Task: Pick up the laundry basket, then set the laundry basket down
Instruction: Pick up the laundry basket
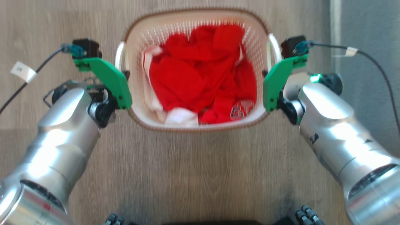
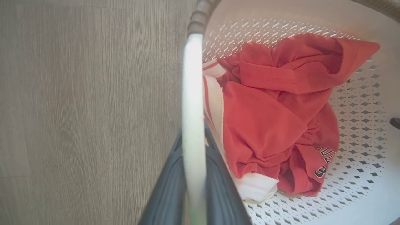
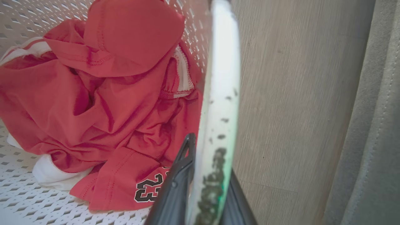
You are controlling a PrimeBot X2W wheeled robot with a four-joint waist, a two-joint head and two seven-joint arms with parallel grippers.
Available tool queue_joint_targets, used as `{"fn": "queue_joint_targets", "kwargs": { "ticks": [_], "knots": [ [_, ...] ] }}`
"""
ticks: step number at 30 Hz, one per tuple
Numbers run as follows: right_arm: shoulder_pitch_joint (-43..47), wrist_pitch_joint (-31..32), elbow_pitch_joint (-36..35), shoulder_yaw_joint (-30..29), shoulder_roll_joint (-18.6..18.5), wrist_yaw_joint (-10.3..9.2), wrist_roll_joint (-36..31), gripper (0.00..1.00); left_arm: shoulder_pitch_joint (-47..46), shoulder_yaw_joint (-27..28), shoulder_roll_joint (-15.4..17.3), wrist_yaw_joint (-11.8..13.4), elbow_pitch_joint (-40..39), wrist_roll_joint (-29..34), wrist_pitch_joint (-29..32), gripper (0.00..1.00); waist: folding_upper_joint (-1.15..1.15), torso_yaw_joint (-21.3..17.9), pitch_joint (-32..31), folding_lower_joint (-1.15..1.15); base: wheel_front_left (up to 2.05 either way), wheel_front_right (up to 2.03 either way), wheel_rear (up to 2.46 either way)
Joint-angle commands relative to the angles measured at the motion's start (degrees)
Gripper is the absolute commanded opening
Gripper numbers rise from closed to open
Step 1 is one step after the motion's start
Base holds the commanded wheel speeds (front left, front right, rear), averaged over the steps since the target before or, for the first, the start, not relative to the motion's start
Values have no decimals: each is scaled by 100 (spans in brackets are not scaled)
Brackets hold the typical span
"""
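The laundry basket is white and perforated with a brown braided rim, and it lies in the middle of the head view with red-and-white clothes inside. My left gripper is shut on its left white handle. In the left wrist view the dark fingers pinch that handle from both sides. My right gripper is shut on the right handle, and the right wrist view shows that handle held between its fingers. I cannot tell whether the basket touches the floor.
Wood-look floor lies all around the basket. A grey wall or panel runs along the right side, close to my right arm. Cables trail from both wrists. My own base shows at the bottom edge.
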Motion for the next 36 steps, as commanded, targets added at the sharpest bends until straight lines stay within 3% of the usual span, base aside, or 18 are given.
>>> {"fn": "queue_joint_targets", "kwargs": {
  "ticks": [1, 24, 36],
  "knots": [
    [339, 159, -54, 161, 39, -6, 50, 0, -67, 123, 414, 4, -30, -92, 37, 0, 0, -77, -364, 0, 0, 0, 0],
    [644, 1531, 20, 860, 39, -6, 1184, 0, 563, -122, 695, 4, 44, -875, 932, 0, 0, -227, -2340, 0, 0, 0, 0],
    [597, 1596, 33, 1099, 39, -6, 1538, 0, 675, -212, 755, 4, 169, -1010, 1068, 0, 0, -234, -2897, 0, 0, 0, 0]
  ]
}}
